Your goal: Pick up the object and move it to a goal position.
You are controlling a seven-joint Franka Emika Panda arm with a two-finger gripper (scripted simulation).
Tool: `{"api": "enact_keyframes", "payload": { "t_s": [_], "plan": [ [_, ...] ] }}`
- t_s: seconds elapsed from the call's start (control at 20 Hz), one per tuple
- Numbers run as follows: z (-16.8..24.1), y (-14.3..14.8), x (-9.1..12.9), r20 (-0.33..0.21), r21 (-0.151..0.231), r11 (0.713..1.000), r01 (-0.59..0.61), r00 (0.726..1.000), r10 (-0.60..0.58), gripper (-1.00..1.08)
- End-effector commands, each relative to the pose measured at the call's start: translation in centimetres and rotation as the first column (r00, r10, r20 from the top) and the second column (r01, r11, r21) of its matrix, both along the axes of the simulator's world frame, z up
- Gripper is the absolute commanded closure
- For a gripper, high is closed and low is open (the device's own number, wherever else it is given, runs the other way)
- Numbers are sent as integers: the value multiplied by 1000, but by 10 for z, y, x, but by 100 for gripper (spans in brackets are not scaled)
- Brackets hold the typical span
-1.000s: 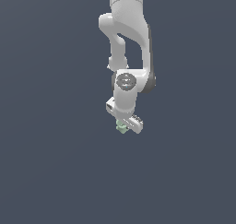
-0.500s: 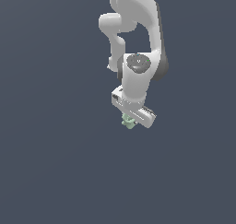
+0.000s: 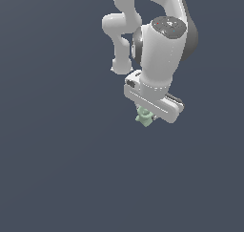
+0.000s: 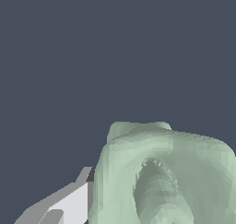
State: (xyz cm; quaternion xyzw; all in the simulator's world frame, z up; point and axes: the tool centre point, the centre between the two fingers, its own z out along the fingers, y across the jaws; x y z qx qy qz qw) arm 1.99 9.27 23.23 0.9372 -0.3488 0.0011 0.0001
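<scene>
Exterior view: your white arm [image 3: 159, 45] hangs over a plain dark blue-grey surface [image 3: 57, 169], on which you can see no other thing and nothing in the way. The tool [image 3: 145, 115] points downward, and the pale mint-green object [image 3: 144, 117] sits directly under its body, clasped there; only the object's lower part shows, and the tool's fingers are mostly hidden behind the body and the object. You cannot tell from this view whether the object touches the surface. Wrist view: the object [image 4: 161, 177] fills much of the picture, lumpy with a hollow in its face, and is cut off by the frame's edge. One grey-white fingertip [image 4: 69, 204] lies against its side; the opposite one is out of sight.
</scene>
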Motion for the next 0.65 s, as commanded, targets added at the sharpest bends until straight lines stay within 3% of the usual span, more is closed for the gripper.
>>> {"api": "enact_keyframes", "payload": {
  "t_s": [0.0,0.6],
  "plan": [
    [17,6,3,-2,-1,1000,1,1000,-1,108],
    [48,19,12,-2,1,1000,0,1000,0,108]
  ]
}}
